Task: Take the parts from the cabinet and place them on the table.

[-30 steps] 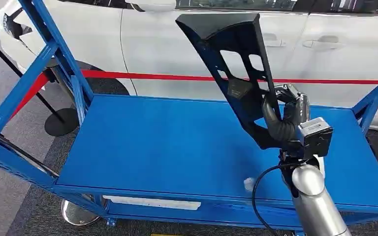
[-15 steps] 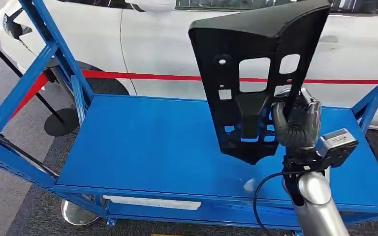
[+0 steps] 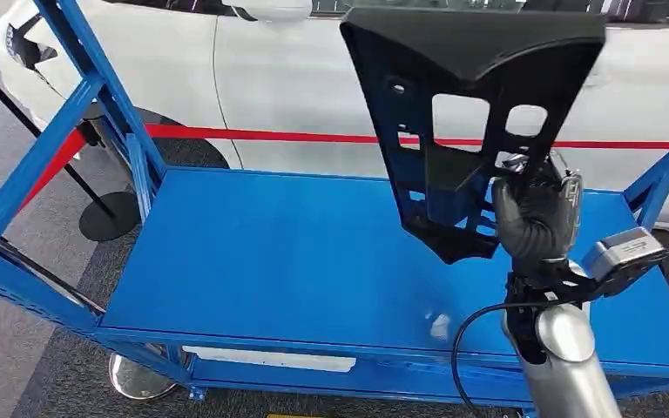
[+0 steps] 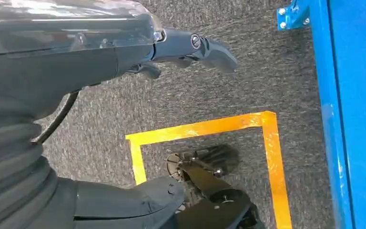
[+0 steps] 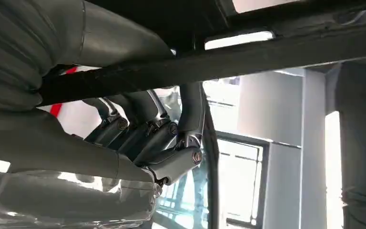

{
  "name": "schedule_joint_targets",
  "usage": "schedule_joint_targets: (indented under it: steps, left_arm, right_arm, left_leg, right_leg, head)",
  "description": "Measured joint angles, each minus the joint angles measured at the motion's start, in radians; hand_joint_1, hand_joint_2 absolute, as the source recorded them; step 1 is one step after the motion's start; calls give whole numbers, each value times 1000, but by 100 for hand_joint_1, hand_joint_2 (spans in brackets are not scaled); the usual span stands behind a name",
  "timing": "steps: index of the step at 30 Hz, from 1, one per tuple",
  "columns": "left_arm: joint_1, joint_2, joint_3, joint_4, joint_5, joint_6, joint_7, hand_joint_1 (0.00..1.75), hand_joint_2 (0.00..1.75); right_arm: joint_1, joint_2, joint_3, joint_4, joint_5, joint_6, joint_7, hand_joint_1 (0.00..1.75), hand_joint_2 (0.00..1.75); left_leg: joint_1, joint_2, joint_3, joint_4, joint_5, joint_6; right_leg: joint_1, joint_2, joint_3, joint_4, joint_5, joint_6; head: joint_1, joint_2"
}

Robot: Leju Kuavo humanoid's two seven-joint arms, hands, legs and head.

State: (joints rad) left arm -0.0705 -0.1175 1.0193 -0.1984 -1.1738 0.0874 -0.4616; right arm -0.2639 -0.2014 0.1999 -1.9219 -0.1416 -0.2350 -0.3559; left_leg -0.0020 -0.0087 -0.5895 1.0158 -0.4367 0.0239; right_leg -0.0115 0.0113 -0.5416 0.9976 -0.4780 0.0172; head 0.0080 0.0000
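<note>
While the right robot hand grips it by its right side edge, the black plastic part stands upright in the air above the right half of the blue worktop, its broad flanged end uppermost and its cut-out windows facing the head camera.

Nearest to the camera: silver right forearm with a looping black cable, rising from the worktop's front edge.

On the worktop, just left of that forearm: a small pale mark.

Left robot hand: hanging beside the worktop's blue frame, over grey carpet marked with yellow tape; whether it is open or closed cannot be told.

Left of the worktop: blue slanted frame struts.

Beyond the worktop: red barrier strip, then a white car.
</note>
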Motion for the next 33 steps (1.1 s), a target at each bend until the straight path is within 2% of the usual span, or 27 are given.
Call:
schedule_joint_targets:
  steps: [5, 8, 9, 10, 11, 12, 13, 14, 15, 16, 18, 19, 20, 23, 24, 25, 26, 27, 28, 29, 30, 31, 32, 33]
  left_arm:
    - [1, 6, 0, 0, -10, 0, 14, 0, 175]
    - [0, 9, 0, 0, -13, 3, 22, 0, 175]
    - [0, 9, 0, 0, -14, 3, 25, 0, 175]
    - [-1, 9, 0, 0, -14, 3, 27, 0, 175]
    - [-1, 9, 0, 0, -16, 6, 29, 0, 175]
    - [-1, 9, 0, 0, -17, 6, 31, 0, 175]
    - [-1, 10, 0, 0, -18, 8, 31, 0, 175]
    - [0, 10, 0, 0, -20, 9, 33, 0, 175]
    - [0, 10, 0, 0, -21, 10, 36, 0, 175]
    - [1, 10, 0, 0, -22, 13, 40, 0, 175]
    - [0, 10, 0, 0, -24, 20, 45, 0, 175]
    - [0, 12, 0, 0, -24, 21, 46, 0, 175]
    - [-1, 14, 0, 0, -24, 23, 48, 0, 175]
    - [0, 16, 0, 0, -26, 24, 51, 0, 175]
    - [2, 18, 0, 0, -26, 24, 53, 0, 175]
    - [1, 20, 0, 0, -29, 27, 55, 0, 175]
    - [1, 20, 0, 0, -31, 28, 58, 0, 175]
    - [1, 20, 0, 0, -31, 29, 62, 0, 175]
    - [1, 20, 0, 0, -31, 28, 64, 0, 175]
    - [1, 21, 0, 0, -31, 28, 64, 0, 175]
    - [1, 22, 0, 0, -31, 28, 66, 0, 175]
    - [0, 24, 0, 0, -31, 28, 67, 0, 175]
    - [0, 26, 0, 0, -31, 27, 68, 0, 175]
    - [-1, 29, 0, 0, -31, 27, 68, 0, 175]
  right_arm:
    - [-7, 0, -17, -16, -10, 3, 9, 175, 175]
    - [-7, 2, -19, -16, -11, 3, 10, 175, 175]
    - [-8, 2, -20, -15, -11, 4, 11, 175, 175]
    - [-9, 2, -20, -15, -11, 4, 11, 175, 175]
    - [-12, 2, -20, -15, -11, 6, 11, 175, 175]
    - [-12, 3, -20, -15, -13, 6, 11, 175, 175]
    - [-10, 3, -20, -13, -13, 6, 11, 175, 175]
    - [-9, 3, -20, -10, -13, 6, 11, 175, 175]
    - [-9, 3, -20, -8, -14, 6, 11, 175, 175]
    - [-10, 3, -20, -7, -15, 7, 11, 175, 175]
    - [-10, 4, -19, -7, -18, 7, 14, 175, 175]
    - [-10, 5, -19, -7, -19, 8, 14, 175, 175]
    - [-10, 6, -18, -5, -19, 9, 15, 175, 175]
    - [-10, 7, -18, -4, -21, 9, 16, 175, 175]
    - [-10, 8, -18, -4, -21, 9, 16, 175, 175]
    - [-12, 9, -18, -4, -21, 8, 16, 175, 175]
    - [-12, 11, -18, -4, -21, 8, 15, 175, 175]
    - [-12, 12, -18, -3, -21, 8, 16, 175, 175]
    - [-11, 15, -18, -2, -21, 8, 16, 175, 175]
    - [-11, 18, -18, -1, -21, 9, 16, 175, 175]
    - [-11, 18, -17, 1, -21, 9, 16, 175, 175]
    - [-11, 20, -17, 3, -21, 8, 16, 175, 175]
    - [-11, 24, -16, 4, -21, 8, 16, 175, 175]
    - [-11, 24, -16, 4, -21, 8, 16, 175, 175]
  left_leg:
    - [-6, 0, -1, 4, -4, 6]
    - [-5, 0, -1, 1, 3, 15]
    - [6, 4, 4, -12, 12, 23]
    - [5, 3, 6, -17, 14, 25]
    - [6, 4, 4, -18, 17, 29]
    - [5, 5, 2, -18, 17, 29]
    - [4, 5, 1, -18, 17, 29]
    - [5, 5, -1, -16, 18, 28]
    - [5, 5, -4, -14, 19, 27]
    - [7, 4, -7, -9, 19, 26]
    - [12, 3, -14, 4, 16, 16]
    - [11, 2, -19, 9, 15, 8]
    - [8, 0, -24, 11, 18, -1]
    - [7, 0, -27, 6, 33, -24]
    - [9, -1, -31, 7, 33, -29]
    - [12, 1, -41, 27, 4, -34]
    - [13, 3, -60, 80, -47, -38]
    - [14, 3, -89, 164, -104, -42]
    - [14, 3, -115, 241, -146, -44]
    - [14, 3, -130, 298, -169, -45]
    - [14, 3, -127, 317, -170, -44]
    - [13, 3, -96, 285, -147, -39]
    - [11, 3, -49, 219, -115, -32]
    - [7, 3, 12, 126, -83, -21]
  right_leg:
    - [-3, 0, 1, 0, -1, 5]
    - [-3, 1, 2, -3, 4, 14]
    - [-6, 0, 1, 4, -7, 15]
    - [-5, -4, -8, 26, -29, 18]
    - [-6, -5, -34, 83, -71, 21]
    - [-9, -5, -70, 166, -115, 24]
    - [-11, -5, -100, 233, -142, 27]
    - [-13, -6, -118, 274, -148, 30]
    - [-15, -6, -118, 275, -134, 33]
    - [-19, -7, -101, 240, -99, 35]
    - [-25, -11, -18, 83, -14, 39]
    - [-26, -12, 7, 31, -28, 39]
    - [-14, -5, 6, 32, -17, 26]
    - [-10, -5, -9, 31, -11, 5]
    - [-16, -7, -12, 23, -3, -8]
    - [-16, -11, -17, 22, 4, -19]
    - [-15, -11, -25, 22, 10, -28]
    - [-13, -12, -34, 23, 16, -33]
    - [-10, -13, -44, 24, 23, -36]
    - [-6, -13, -54, 25, 28, -37]
    - [-2, -13, -63, 27, 34, -38]
    - [1, -13, -72, 29, 41, -38]
    - [5, -12, -79, 30, 46, -38]
    - [9, -12, -84, 31, 51, -37]
  head:
    - [0, 0]
    - [0, 0]
    - [0, 0]
    - [3, 0]
    - [6, 0]
    - [8, 0]
    - [8, 0]
    - [8, 0]
    - [9, 0]
    - [8, 0]
    - [9, 0]
    - [10, 0]
    - [12, 0]
    - [10, 0]
    - [12, 0]
    - [9, 0]
    - [4, 0]
    - [2, 0]
    - [1, 0]
    - [1, 0]
    - [0, 0]
    - [1, 0]
    - [0, 0]
    - [0, 0]
